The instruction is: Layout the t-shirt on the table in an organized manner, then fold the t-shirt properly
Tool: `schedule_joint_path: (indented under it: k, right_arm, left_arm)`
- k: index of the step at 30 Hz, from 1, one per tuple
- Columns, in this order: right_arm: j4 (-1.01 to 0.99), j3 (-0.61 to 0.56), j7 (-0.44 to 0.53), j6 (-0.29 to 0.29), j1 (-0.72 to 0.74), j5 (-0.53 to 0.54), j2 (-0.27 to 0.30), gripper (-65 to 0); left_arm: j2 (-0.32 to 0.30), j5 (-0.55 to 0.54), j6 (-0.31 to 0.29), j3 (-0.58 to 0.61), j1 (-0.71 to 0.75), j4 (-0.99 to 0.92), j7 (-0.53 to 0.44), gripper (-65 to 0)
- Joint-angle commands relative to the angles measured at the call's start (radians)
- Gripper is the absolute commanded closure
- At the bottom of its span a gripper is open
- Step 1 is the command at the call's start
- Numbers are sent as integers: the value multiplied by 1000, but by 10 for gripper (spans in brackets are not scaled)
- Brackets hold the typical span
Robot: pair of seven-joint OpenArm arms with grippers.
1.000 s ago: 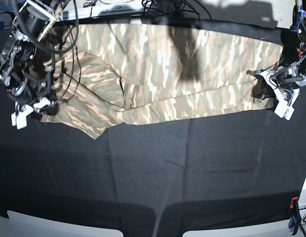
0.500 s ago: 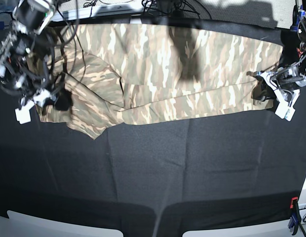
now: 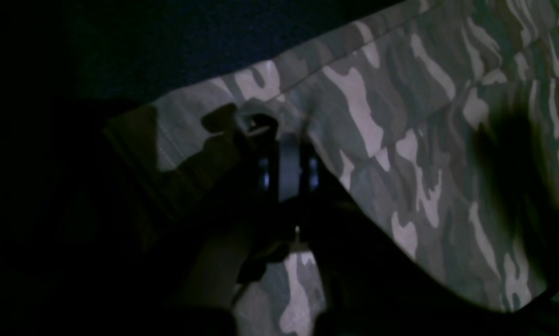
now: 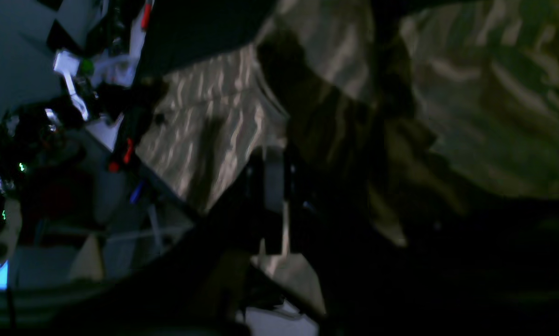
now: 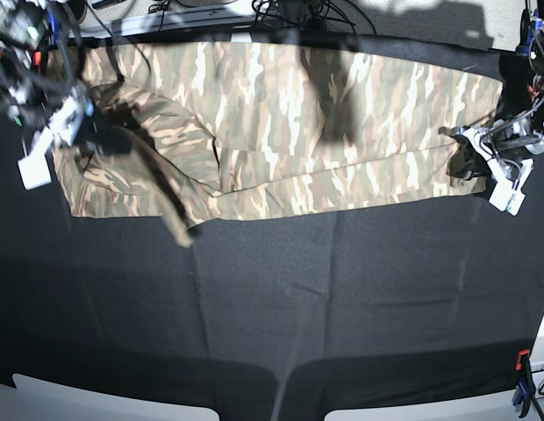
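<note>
The camouflage t-shirt (image 5: 281, 114) lies stretched across the far part of the black table (image 5: 298, 307). At the shirt's right end my left gripper (image 5: 465, 167) is shut on the edge of the cloth. The left wrist view shows that gripper (image 3: 286, 154) pinching a fold of the t-shirt (image 3: 401, 116). At the far left my right gripper (image 5: 101, 139) is raised above the table and shut on the sleeve cloth, which hangs from it in a blurred dark strip. In the right wrist view the t-shirt (image 4: 471, 93) drapes beside that gripper (image 4: 272, 172).
Cables (image 5: 289, 10) and gear run along the table's far edge. An orange and blue clamp (image 5: 522, 386) grips the cloth at the near right corner. Another red clamp (image 4: 128, 151) shows at the table edge beside the right arm.
My right arm has risen and swung toward the far left corner, dragging the sleeve cloth up with it. The left arm and the shirt's right end have stayed put.
</note>
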Motion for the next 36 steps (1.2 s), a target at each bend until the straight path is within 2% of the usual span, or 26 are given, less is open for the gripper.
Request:
schedule_joint_path:
  k: [1, 14, 19, 22, 24, 29, 31, 33, 36]
  right_arm:
    - [26, 6, 12, 5, -19, 26, 31, 0]
    - [35, 6, 12, 5, -218, -114, 248, 0]
    - [35, 6, 12, 5, -235, -203, 287, 0]
    - [35, 6, 22, 5, -231, -198, 285, 0]
    - [35, 6, 200, 5, -227, -213, 285, 0]
    - [34, 6, 353, 5, -96, -523, 218, 0]
    - [34, 6, 389, 5, -44, -577, 186, 0]
    - [34, 6, 387, 5, 8, -596, 153, 0]
    - [30, 6, 408, 5, 70, -698, 100, -212]
  left_arm:
    - [-19, -11, -7, -10, -11, 17, -23, 0]
    - [-19, 55, -7, -10, -11, 17, -24, 0]
    - [-19, 56, -8, -10, -11, 17, -44, 0]
    - [-19, 56, -8, -10, -11, 17, -46, 0]
    - [-19, 56, -7, -10, -11, 17, -46, 0]
    - [-19, 55, -7, -10, -11, 17, -46, 0]
    - [-19, 55, -7, -10, -11, 17, -46, 0]
    - [-19, 55, -7, -10, -11, 17, -46, 0]
    - [-19, 55, -7, -10, -11, 17, -46, 0]
